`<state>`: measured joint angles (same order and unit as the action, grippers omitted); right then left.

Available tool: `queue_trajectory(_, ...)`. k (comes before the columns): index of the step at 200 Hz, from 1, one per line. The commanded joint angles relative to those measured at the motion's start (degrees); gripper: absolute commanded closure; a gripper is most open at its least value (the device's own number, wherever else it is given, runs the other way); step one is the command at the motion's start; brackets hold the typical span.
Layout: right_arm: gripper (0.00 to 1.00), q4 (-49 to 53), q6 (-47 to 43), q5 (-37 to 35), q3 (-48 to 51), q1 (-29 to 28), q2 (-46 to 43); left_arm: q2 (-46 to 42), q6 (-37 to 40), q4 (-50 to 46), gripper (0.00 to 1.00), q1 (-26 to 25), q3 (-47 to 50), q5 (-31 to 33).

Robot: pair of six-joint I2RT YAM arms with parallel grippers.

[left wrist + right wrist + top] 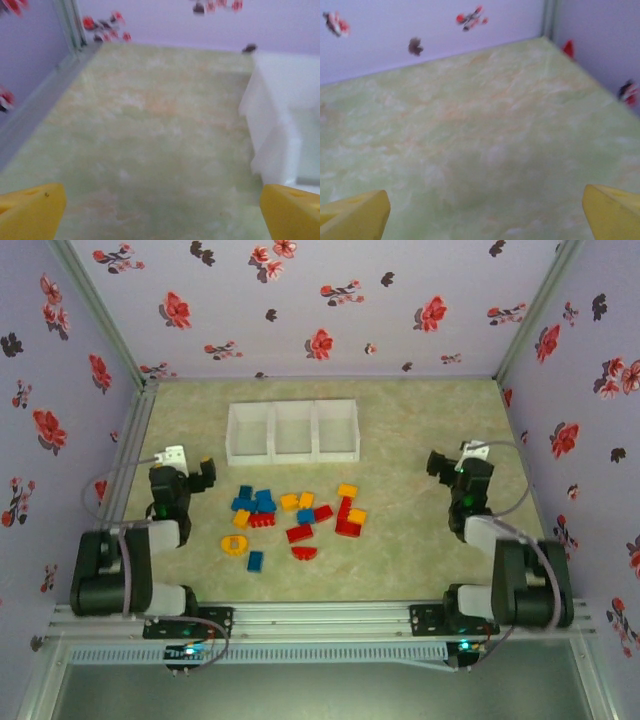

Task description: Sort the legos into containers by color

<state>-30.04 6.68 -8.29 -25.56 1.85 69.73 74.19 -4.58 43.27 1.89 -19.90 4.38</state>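
Observation:
The legos [296, 518] lie scattered on the green mat in the middle of the top view: blue ones [255, 503] to the left, a yellow ring [236, 543], red ones [347, 522] to the right. Behind them stand the containers [272, 432], three joined white bins with nothing visible inside. My left gripper [205, 472] hovers open left of the pile, and my right gripper [438, 462] hovers open to its right. In the left wrist view the left gripper [162, 215] has bare mat between its yellow fingertips [30, 210], with a white bin [280, 115] at the right. The right gripper [485, 215] shows wide-apart fingertips [612, 210] over bare mat.
Flowered lilac walls [330, 310] enclose the mat on three sides, with metal corner posts [100, 310]. An aluminium rail [320, 620] carries both arm bases along the near edge. Open mat lies between each gripper and the side walls.

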Motion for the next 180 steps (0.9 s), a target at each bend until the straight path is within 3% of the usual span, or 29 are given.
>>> queue_trajectory(1,0.01,22.53,2.16,-7.24,-10.44,-0.25,-7.68,-12.98,-4.32,-15.41,0.0,-0.38,-4.85,4.01)
queue_trajectory(21,0.01,29.5,7.49,-6.89,-15.41,-0.98,-12.14,-20.5,-10.71,-30.95,0.0,-0.65,-13.67,4.32)
queue_trajectory(48,0.01,40.46,10.09,-3.82,-23.95,-5.78,-13.43,-25.21,-10.95,-40.11,0.0,-4.17,-23.38,4.23)
queue_trajectory(76,0.06,52.82,7.44,1.96,-34.46,-14.43,-8.04,-27.45,-13.33,-50.64,0.0,-8.63,-32.36,3.44)
queue_trajectory(106,0.09,63.84,11.84,0.32,-42.9,-24.18,-0.52,-24.43,-16.32,-64.18,0.0,-13.63,-42.01,1.25)
queue_trajectory(139,0.12,67.65,20.19,-0.67,-43.31,-34.04,7.56,-23.86,-19.21,-68.05,0.0,-21.29,-41.22,1.47)
queue_trajectory(180,0.16,73.6,29.7,-7.34,-45.71,-43.28,19.83,-20.76,-25.01,-72.1,0.0,-24.27,-39.65,1.8)
